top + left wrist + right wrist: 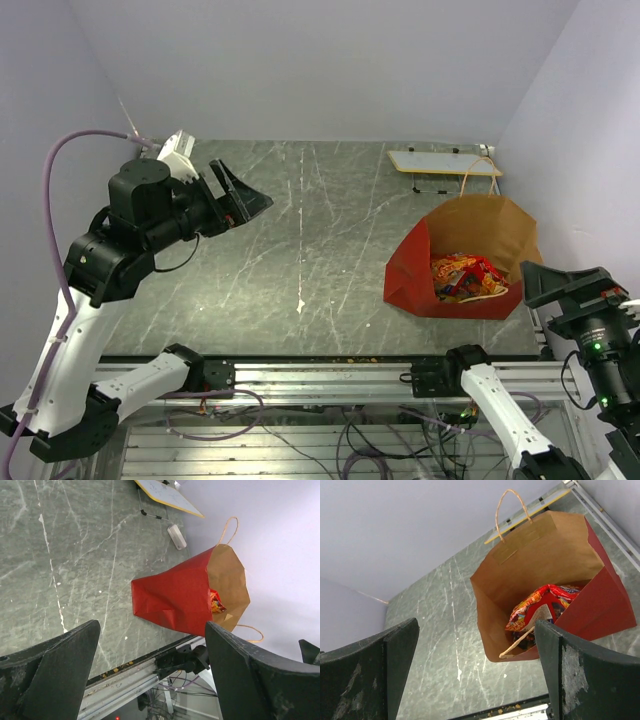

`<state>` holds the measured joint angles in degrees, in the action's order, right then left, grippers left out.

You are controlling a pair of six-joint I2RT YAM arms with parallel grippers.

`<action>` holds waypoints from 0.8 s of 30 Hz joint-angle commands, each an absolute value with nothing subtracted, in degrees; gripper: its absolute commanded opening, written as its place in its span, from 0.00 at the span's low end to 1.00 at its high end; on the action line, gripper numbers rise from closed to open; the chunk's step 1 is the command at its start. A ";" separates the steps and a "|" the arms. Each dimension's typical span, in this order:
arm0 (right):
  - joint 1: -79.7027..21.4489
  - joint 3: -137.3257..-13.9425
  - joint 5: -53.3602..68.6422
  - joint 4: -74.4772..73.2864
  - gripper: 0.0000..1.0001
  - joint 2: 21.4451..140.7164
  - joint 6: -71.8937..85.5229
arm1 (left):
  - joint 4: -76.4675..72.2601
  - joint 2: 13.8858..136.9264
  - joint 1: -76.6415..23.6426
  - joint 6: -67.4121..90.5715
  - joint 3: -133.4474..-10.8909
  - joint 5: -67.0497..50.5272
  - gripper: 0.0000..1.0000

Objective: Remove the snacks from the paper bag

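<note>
Right gripper [476,630]: fingers spread wide, nothing between them. It hangs off the mouth side of the paper bag [410,272] and looks straight into the opening. Left gripper [151,629]: also spread and empty, well apart from the bag on its closed-base side.

Bag sits on the table [300,230], red outside, brown kraft lining showing. It is slumped over rather than squarely upright; I can't tell whether it lies fully flat. Long axis runs from the creased base, on the left-arm side, to the mouth, which gapes toward the right arm and somewhat upward. One tan handle [507,505] arches off the far lip; the other droops across the near lip, just in front of the contents.

Snacks [540,607] are heaped low inside the bag against the near red wall — a large red packet on top, with orange-yellow beneath it. Smaller pieces are too jumbled to separate.

Handling, my judgement: foil packets are light, crinkly and slick, and soft enough to crush. Pinch a crimped edge or a raised fold of the top red packet, not its puffed middle. The bag is thin and light, so it will likely drag along — the near handle could snag.
</note>
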<state>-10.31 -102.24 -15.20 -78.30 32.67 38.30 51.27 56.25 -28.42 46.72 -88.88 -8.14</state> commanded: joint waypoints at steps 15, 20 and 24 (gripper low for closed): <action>-10.36 -88.54 -17.36 -66.95 1.00 40.09 35.71 | 54.71 54.74 -28.67 45.40 -87.73 -4.95 0.97; -10.37 -82.65 -19.16 -61.57 1.00 43.70 37.73 | 55.31 55.50 -28.74 43.93 -88.86 -3.62 0.97; -10.37 -79.38 -20.49 -56.44 1.00 48.41 41.68 | 57.13 59.25 -28.73 42.44 -92.04 -4.61 0.97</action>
